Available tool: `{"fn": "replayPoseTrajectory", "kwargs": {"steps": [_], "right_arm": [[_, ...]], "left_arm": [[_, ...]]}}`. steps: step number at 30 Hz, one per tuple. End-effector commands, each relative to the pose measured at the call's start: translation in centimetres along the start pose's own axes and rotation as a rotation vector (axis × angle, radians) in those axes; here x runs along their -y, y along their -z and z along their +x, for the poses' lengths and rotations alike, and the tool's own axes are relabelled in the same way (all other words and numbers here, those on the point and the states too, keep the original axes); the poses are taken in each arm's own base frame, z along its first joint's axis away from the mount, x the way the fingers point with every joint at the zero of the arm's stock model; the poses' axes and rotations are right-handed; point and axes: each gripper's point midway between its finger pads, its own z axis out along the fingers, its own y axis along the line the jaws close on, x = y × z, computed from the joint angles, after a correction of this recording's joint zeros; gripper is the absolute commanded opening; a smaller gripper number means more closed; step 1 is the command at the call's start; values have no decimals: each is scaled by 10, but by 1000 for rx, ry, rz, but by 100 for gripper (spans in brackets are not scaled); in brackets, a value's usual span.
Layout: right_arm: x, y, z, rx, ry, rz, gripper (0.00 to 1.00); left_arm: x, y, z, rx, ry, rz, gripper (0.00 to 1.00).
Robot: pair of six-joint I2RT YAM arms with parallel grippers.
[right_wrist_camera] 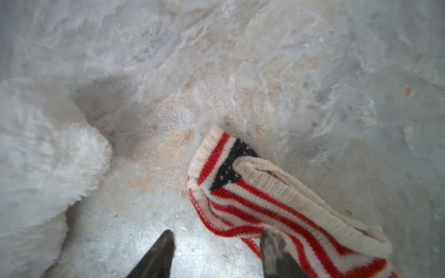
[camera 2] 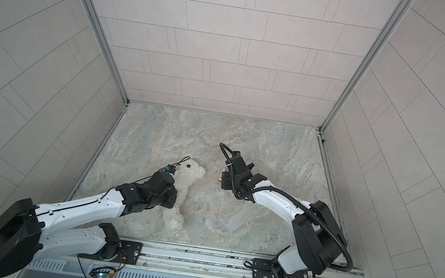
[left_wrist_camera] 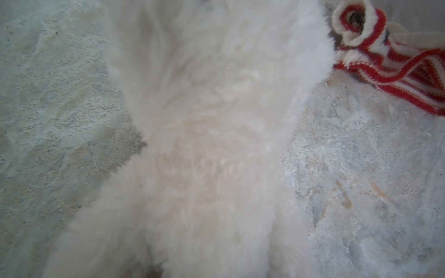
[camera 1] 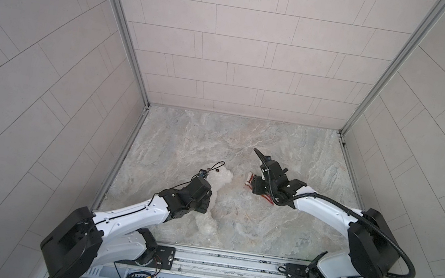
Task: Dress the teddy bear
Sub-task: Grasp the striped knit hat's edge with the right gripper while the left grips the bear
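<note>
The teddy bear (camera 1: 222,180), white and fluffy, lies stretched out on the marble table (camera 1: 244,143), left of centre in both top views, with its head (camera 2: 192,172) toward the back. My left gripper (camera 1: 204,200) hangs low over its body. Fur (left_wrist_camera: 212,120) fills the left wrist view and hides the fingers. A crumpled red-and-white striped sweater (right_wrist_camera: 265,192) with a navy patch lies right of the bear, apart from it. My right gripper (right_wrist_camera: 216,243) is open just above the table. One finger (right_wrist_camera: 274,252) rests over the sweater's edge, and bare marble shows between the jaws.
Tiled walls close in the table on the left, right and back. A metal rail (camera 1: 226,263) with both arm bases runs along the front edge. Bare marble stretches behind the bear and sweater. The sweater (left_wrist_camera: 390,65) also shows in the left wrist view.
</note>
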Motion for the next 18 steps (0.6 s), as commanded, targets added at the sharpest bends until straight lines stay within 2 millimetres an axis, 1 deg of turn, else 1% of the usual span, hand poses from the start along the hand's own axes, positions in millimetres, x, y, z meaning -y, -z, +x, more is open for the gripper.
{"fn": "replayPoseTrajectory", "kwargs": {"steps": [1,5,7,8,10,12,14,18], "right_arm": [[16,15,9,-22,31,50,64],[25,27,7,16,69,68,66],[29,31,6,28,76,74,67],[31,33,6,26,78,78,68],[35,35,6,17,90,87,69],[38,36,6,5,107,99,70],[38,37,6,-8,128,102,71],[39,34,10,-50,170,110,71]], "left_arm": [[4,6,-5,-2,-33,-10,36],[6,16,-9,-7,-14,-4,62],[8,23,-17,7,-7,0,76],[9,26,-20,7,-6,-1,80],[12,31,-27,3,-11,-6,84],[15,33,-33,-5,-19,-11,86],[16,31,-37,-16,-16,-22,87],[11,22,-35,-45,35,-32,87]]}}
